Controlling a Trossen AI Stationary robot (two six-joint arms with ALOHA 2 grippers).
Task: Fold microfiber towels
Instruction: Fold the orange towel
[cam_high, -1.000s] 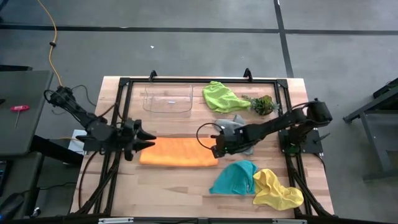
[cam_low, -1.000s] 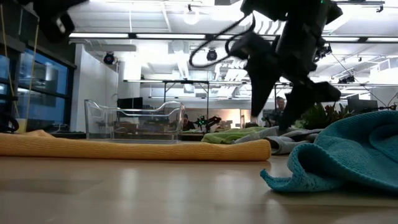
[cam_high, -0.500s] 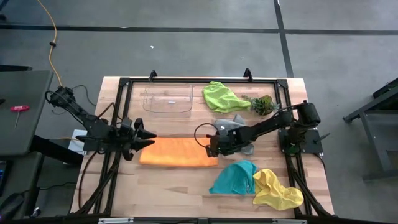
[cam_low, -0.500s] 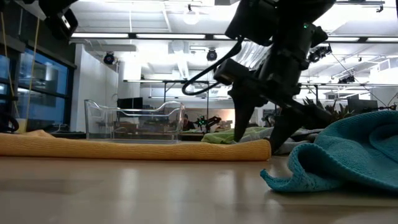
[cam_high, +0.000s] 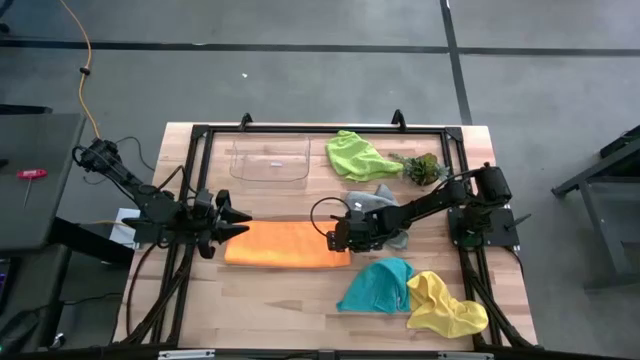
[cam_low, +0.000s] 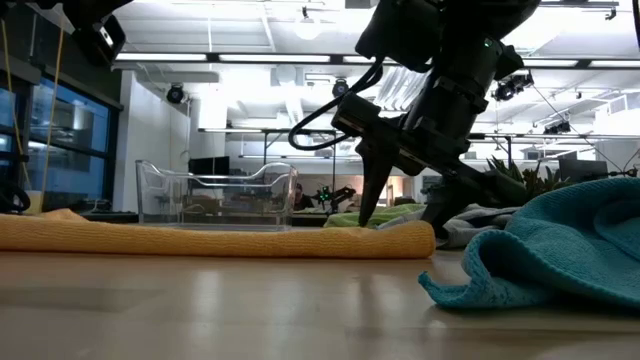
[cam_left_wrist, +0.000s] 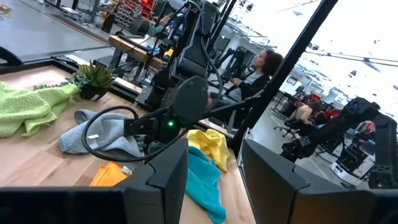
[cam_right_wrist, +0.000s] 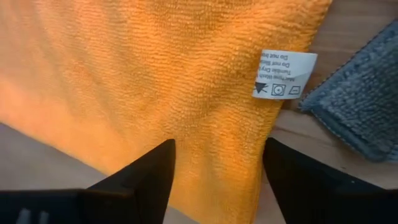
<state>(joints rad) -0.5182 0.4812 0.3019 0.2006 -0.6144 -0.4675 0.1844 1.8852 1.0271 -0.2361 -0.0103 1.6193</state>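
Note:
The orange towel (cam_high: 285, 245) lies folded into a long band at the table's middle. My right gripper (cam_high: 335, 238) is open and points steeply down over the band's right end (cam_right_wrist: 205, 124), beside its white care label (cam_right_wrist: 283, 74). My left gripper (cam_high: 240, 224) hangs open and level above the band's left end, with nothing between its fingers (cam_left_wrist: 168, 180). The grey towel (cam_high: 378, 200) lies crumpled just behind the right gripper. The lime green towel (cam_high: 355, 155) lies far back, the teal (cam_high: 378, 285) and yellow (cam_high: 445, 305) towels at the near right. My right gripper comes at the orange towel's right end (cam_low: 405, 235) from above, slanting from the table's right, both fingers over the band. In the low view its fingertips (cam_low: 365, 218) reach the towel's top; whether they touch it I cannot tell.
A clear plastic tray (cam_high: 270, 162) stands at the back left of the frame. A small leafy plant (cam_high: 422, 167) sits beside the lime green towel. Bare wood shows at the near left, in front of the orange band. People sit in the room beyond the table.
My right gripper has sunk and gone toward the table's left, from beside the grey towel down onto the orange towel's right end, rolling a little as it went. The orange towel lies as before.

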